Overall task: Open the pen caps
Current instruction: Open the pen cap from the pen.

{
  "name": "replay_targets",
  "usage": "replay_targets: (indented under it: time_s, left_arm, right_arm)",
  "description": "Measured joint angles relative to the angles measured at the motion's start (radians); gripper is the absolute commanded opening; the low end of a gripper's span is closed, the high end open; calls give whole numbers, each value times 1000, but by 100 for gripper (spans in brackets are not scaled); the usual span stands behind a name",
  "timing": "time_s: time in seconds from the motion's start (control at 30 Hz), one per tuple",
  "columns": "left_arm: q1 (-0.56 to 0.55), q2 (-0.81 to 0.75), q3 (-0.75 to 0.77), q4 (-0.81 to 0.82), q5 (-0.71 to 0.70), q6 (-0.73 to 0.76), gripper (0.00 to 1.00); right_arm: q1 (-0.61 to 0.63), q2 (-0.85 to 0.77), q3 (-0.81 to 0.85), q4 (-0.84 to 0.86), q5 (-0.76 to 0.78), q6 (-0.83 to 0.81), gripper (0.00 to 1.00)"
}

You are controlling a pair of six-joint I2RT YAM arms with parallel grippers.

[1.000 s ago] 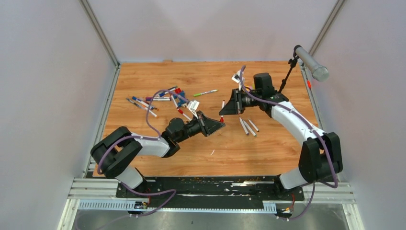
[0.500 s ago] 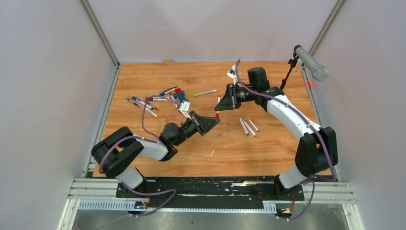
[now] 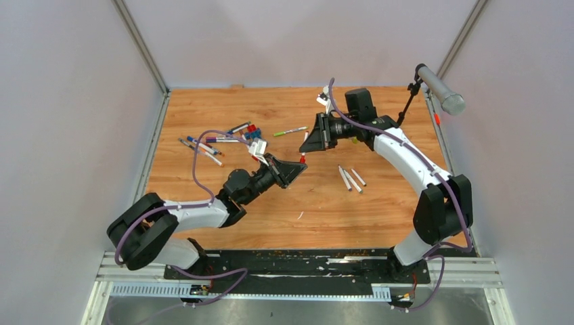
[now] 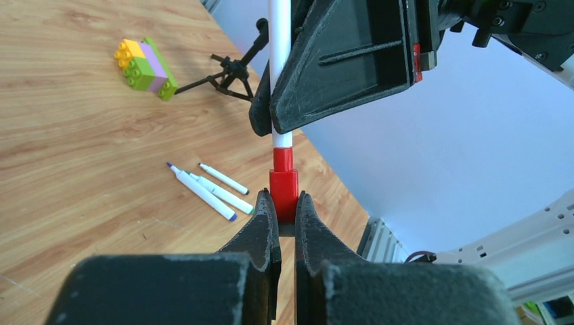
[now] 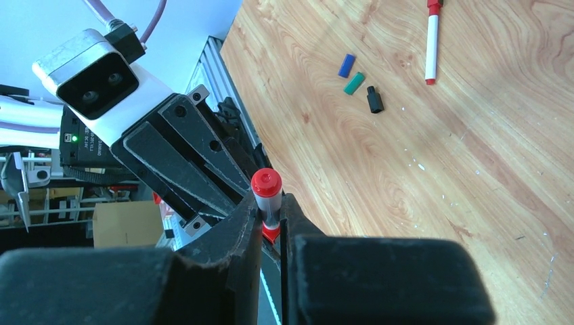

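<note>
A white-barrelled pen (image 4: 279, 68) is held in the air between both grippers. My left gripper (image 4: 284, 198) is shut on its red pen cap (image 4: 283, 186), which stays in line with the barrel. My right gripper (image 5: 269, 203) is shut on the barrel just below the pen's red end (image 5: 266, 183). From above, the left gripper (image 3: 298, 164) and the right gripper (image 3: 304, 146) meet tip to tip over mid-table. Three loose pen caps lie on the wood: blue (image 5: 346, 65), green (image 5: 353, 82) and black (image 5: 374, 99).
Three uncapped pens (image 3: 350, 178) lie right of the grippers. A heap of pens (image 3: 223, 139) lies at the left, a green-ended pen (image 3: 290, 131) behind the grippers, and a red pen (image 5: 430, 40) nearby. A block stack (image 4: 145, 64) and a microphone (image 3: 440, 88) on its stand are at the far right.
Both grippers have moved a little to the left and farther back, carrying the pen between them. The left arm's elbow has swung left. Both grips are unchanged.
</note>
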Motion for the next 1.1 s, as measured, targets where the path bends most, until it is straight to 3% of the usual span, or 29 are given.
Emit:
replay_targets:
  time_s: [0.33, 1.1]
  left_arm:
    - [-2, -23, 3, -44, -9, 19, 0]
    - [-15, -26, -73, 63, -13, -85, 0]
  right_arm:
    - [6, 0, 3, 0, 37, 45, 0]
    - [14, 0, 3, -59, 39, 74, 0]
